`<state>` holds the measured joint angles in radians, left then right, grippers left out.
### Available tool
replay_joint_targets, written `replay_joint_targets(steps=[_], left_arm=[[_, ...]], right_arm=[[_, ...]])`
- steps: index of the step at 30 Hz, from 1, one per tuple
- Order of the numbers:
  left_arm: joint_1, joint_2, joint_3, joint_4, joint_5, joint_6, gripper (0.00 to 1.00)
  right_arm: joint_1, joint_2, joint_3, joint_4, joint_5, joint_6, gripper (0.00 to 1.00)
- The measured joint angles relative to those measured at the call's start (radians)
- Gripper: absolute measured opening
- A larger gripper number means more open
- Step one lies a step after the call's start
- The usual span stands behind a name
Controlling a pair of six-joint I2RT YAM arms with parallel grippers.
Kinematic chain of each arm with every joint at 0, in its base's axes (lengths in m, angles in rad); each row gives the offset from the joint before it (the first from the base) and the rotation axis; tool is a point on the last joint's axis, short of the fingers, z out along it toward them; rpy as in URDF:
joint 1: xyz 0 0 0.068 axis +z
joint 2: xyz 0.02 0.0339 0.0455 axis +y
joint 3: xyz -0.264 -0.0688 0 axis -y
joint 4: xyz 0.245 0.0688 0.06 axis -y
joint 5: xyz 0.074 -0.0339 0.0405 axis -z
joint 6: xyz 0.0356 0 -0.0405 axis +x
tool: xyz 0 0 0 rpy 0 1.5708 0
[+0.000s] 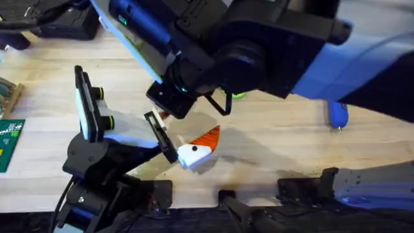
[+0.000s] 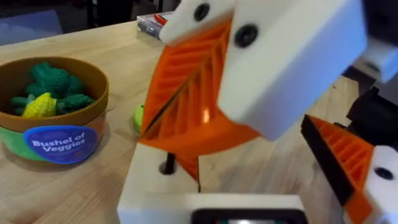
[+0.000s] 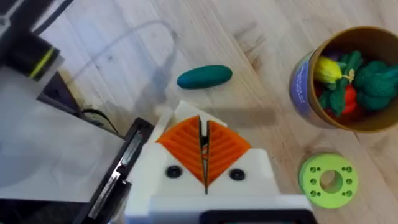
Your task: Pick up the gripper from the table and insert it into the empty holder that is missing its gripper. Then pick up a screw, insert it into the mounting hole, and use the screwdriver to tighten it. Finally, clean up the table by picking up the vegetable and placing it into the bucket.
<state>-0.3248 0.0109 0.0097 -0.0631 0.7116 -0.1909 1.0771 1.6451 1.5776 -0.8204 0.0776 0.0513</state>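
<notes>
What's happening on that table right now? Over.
Right gripper shut, empty; left gripper low over mid-table. Vegetable on table, outside bucket. Screwdriver lying apart. Green disc beside bucket.

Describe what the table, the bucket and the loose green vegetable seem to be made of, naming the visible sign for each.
Table: pale wood or wood-look laminate, matt; grain streaks show.
Bucket: probably card or thin plastic, with a smooth tan inside and a printed blue label.
Vegetable: likely moulded plastic or rubber, dark green, smooth with a soft sheen and no seams.
</notes>
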Motion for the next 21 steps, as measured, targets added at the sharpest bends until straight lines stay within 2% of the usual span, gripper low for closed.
replay_joint_targets(steps=[21], left_arm=[[0.000, 0.000, 0.000, -0.001, 0.004, -0.008, 0.986]], right_arm=[[0.000, 0.035, 0.007, 0.003, 0.003, 0.000, 0.005]])
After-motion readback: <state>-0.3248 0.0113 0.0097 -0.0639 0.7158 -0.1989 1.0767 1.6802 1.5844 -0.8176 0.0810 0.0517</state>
